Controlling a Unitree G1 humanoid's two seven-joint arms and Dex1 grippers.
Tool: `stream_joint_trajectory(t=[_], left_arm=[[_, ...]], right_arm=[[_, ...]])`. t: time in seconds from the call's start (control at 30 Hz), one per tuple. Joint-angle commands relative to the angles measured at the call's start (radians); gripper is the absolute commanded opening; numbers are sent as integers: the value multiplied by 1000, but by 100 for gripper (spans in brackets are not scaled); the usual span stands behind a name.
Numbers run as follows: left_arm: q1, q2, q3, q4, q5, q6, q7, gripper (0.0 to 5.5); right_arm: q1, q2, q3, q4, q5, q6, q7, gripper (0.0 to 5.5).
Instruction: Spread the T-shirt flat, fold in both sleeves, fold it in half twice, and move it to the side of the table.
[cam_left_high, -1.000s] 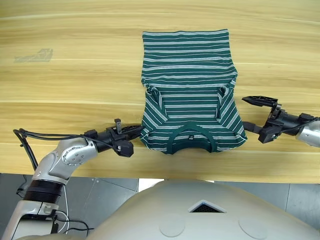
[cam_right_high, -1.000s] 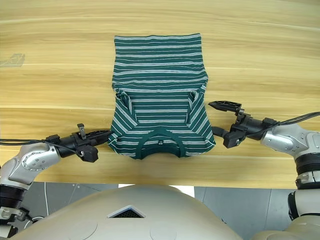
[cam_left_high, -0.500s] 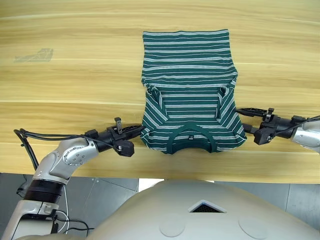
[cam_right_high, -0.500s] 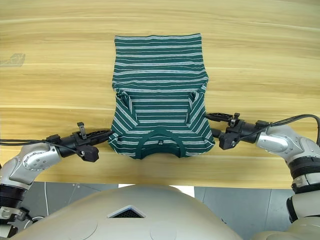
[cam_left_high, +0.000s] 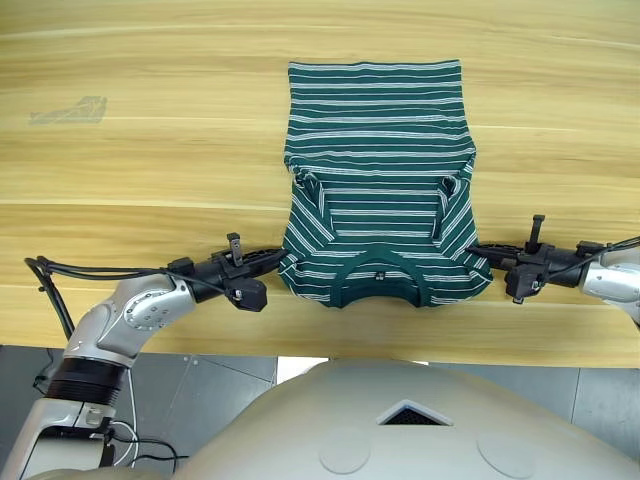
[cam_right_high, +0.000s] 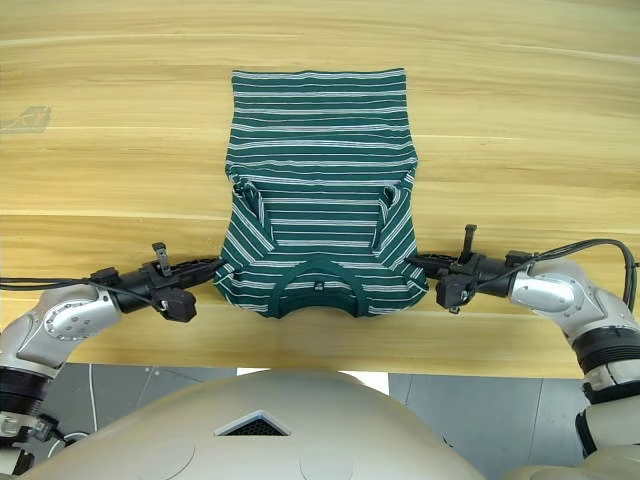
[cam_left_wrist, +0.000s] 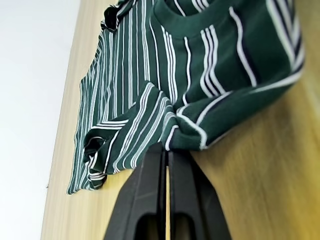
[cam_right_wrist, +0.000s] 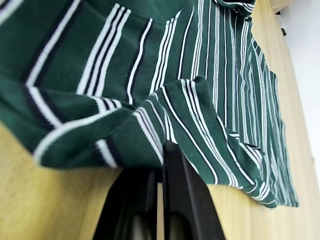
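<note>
**A:** State of the workpiece?

**B:** The T-shirt (cam_left_high: 378, 150) lies on the table (cam_left_high: 150, 150), midway between its left and right edges. The collar (cam_left_high: 380, 272) is close to the near edge and the hem (cam_left_high: 375, 67) points toward the far edge. Both sleeves (cam_left_high: 310, 200) are folded in over the body. By my judgement, the step in hand is the first half fold.

**A:** And the hands?

**B:** The left hand (cam_left_high: 276, 257) sits at the shoulder corner nearer the table's left edge. The right hand (cam_left_high: 474, 249) sits at the opposite shoulder corner. Each is closed narrow on cloth. In the wrist views the fingers (cam_left_wrist: 150, 185) meet with only a slit between them, and a rolled edge of striped fabric sits right at the tips. How deep the cloth runs into either grip, I cannot tell.

**A:** Failure modes from here?

**B:** Three, as I judge it.
1. **Shallow bite.** If only the rolled edge is caught, a lift may pull it free. That corner then drops and the fold comes out skewed.
2. **Partial layers.** The corners are bunched and several layers thick. A grip on the top layer alone would peel the folded sleeve open.
3. **Unequal travel.** If one hand rises or advances ahead of the other, the fold line runs diagonal and the collar misses the hem.

Note also how close the collar is to the near edge. Dragging instead of lifting could pull cloth off the table.
</note>
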Motion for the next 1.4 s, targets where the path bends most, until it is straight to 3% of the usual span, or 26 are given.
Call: stream_joint_trajectory(t=[0.03,0.27,0.47,0.73,1.0,1.13,1.27,1.4], left_arm=[[42,51,27,-7,-25,12,-13,0],[242,186,108,-267,-275,203,-184,0],[409,225,311,-503,-429,345,-271,0],[575,172,540,-668,-622,479,-400,0],[693,88,638,-739,-631,504,-512,0],[620,88,611,-735,-631,533,-522,0],[332,96,451,-569,-516,577,-467,0],[13,30,249,-341,-392,577,-423,0]], right_arm=[[76,-14,27,-104,228,227,208,8],[201,-92,-76,-481,615,726,414,8],[325,-152,-247,-769,865,1030,476,8],[468,-121,-432,-901,893,1141,509,8],[557,-70,-534,-947,858,1157,544,8],[474,-19,-519,-935,833,1171,523,8],[285,87,-463,-813,760,1166,479,8],[78,225,-404,-602,661,1118,435,8]])
